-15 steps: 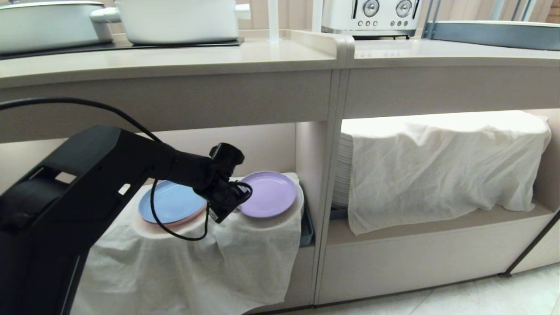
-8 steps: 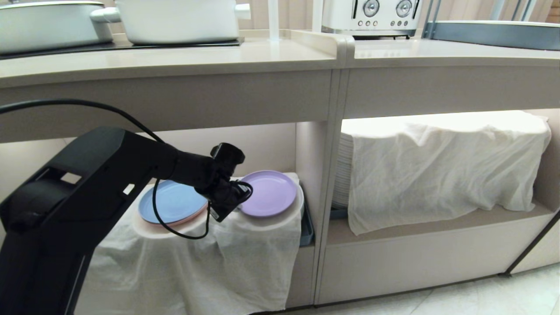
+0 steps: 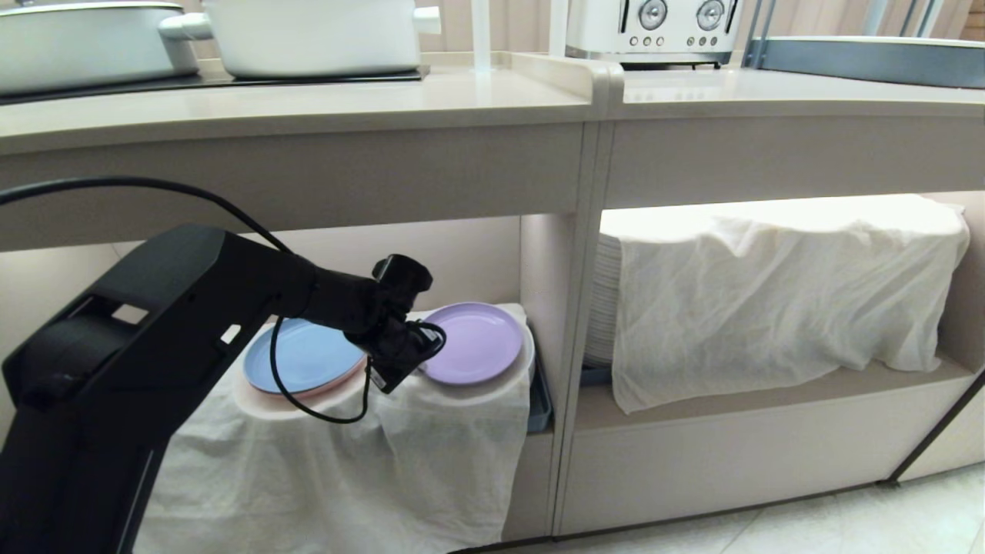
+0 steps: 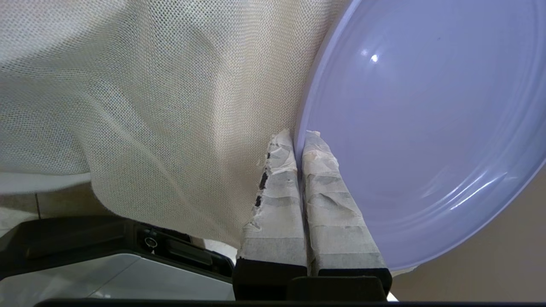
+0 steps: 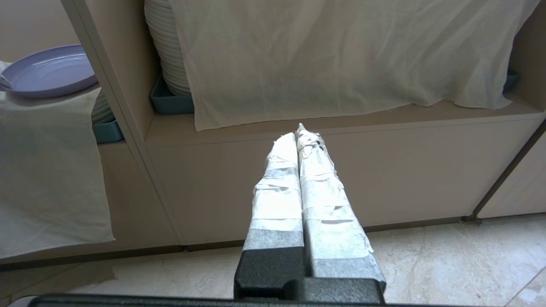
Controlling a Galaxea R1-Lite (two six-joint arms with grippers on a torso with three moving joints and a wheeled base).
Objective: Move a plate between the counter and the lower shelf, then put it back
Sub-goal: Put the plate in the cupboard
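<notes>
- The plate (image 3: 473, 342) is light purple and round. It lies flat on a white cloth (image 3: 346, 454) in the lower shelf (image 3: 492, 254), at the right end of that space, next to the upright wall in the middle.
- The left gripper (image 4: 298, 134) is at the plate's near-left rim. Its two taped fingers (image 4: 277, 192) are pressed together with the plate's thin edge pinched between them, one finger on top of the plate and one under the rim.
- The black left arm (image 3: 192, 308) reaches into the shelf from the left side.
- A blue plate (image 3: 304, 358) sits on the same cloth, to the left of the purple one. A pink rim peeks out under it. The arm's wrist is between the two plates.
- The cloth hangs down over the shelf's front edge.
- The right gripper (image 5: 300, 130) hangs in front of the right half of the shelf, well above the floor. Its taped fingers are pressed together and hold nothing.
- A second white cloth (image 3: 777, 285) covers a stack of white dishes (image 3: 604, 308) in that right half.
- The counter (image 3: 385, 104) is up above. Two white pots (image 3: 308, 35) stand at its back left, and a white toaster (image 3: 654, 27) stands at the back.
</notes>
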